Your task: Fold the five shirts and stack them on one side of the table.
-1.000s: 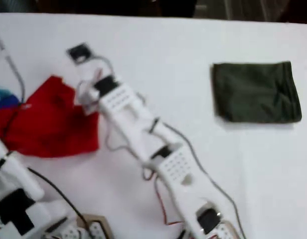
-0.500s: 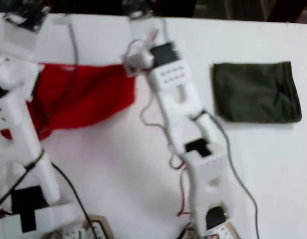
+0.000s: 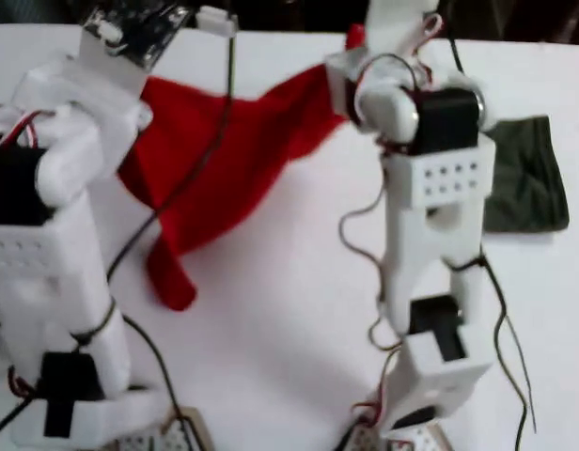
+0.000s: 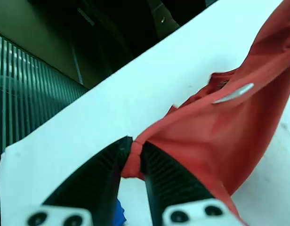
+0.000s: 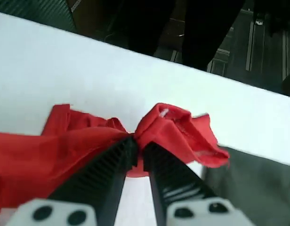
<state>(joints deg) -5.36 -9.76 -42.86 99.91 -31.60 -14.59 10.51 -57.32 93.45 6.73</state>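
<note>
A: High view: where is the cloth?
B: The red shirt hangs stretched between both arms above the white table, one end drooping. A folded dark green shirt lies at the table's right.
A: Left wrist view?
B: The left gripper has its fingers nearly closed, pinching a red edge.
A: Right wrist view?
B: The right gripper likewise clamps a bunched red fold, with the dark green shirt near.
</note>
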